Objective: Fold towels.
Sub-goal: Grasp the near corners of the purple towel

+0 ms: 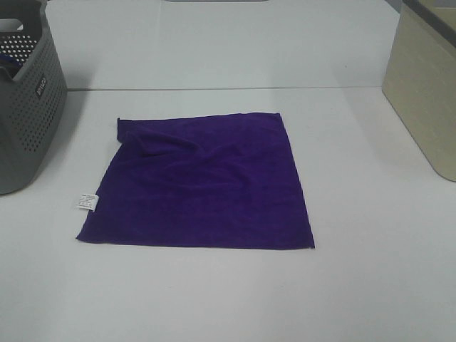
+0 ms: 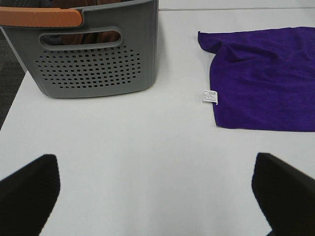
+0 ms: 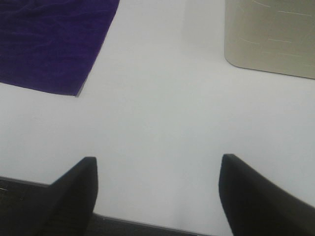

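Though gaping wide, left gripper (image 2: 155, 164), right gripper (image 3: 158, 160) empty.

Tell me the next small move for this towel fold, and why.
Probably advance the right gripper to the purple towel's near right corner. The towel lies spread and unfolded. That gripper and the left gripper are both open over the white table, touching nothing, and the corner shows in the right wrist view.

The left claw (image 2: 156, 196) hangs over the worktop (image 2: 147, 142) with its two dark fingers (image 2: 29, 194) spread wide and gripping nothing. The right claw (image 3: 157, 196) is posed the same way, fingers (image 3: 258, 196) far apart and empty, above the worktop's near edge.
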You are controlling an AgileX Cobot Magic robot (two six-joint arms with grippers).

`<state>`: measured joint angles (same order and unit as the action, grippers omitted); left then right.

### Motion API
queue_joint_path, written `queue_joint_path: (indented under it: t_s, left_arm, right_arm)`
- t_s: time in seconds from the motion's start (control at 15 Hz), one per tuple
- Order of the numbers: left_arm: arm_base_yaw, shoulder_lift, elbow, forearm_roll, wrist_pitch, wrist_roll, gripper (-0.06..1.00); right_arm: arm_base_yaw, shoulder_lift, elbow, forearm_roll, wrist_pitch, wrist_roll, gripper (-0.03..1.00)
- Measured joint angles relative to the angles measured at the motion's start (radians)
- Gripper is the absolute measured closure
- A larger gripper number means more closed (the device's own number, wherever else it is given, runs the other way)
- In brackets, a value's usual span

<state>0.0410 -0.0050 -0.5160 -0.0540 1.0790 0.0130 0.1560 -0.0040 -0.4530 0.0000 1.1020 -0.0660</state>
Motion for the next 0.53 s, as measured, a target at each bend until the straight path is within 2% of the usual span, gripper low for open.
queue_joint_path:
  t_s: [0.53]
  left_arm:
    - [0.000, 0.000, 0.000, 0.000, 0.000, 0.002, -0.05]
  right_arm:
    - [0.000, 0.000, 0.000, 0.005, 0.000, 0.000, 0.27]
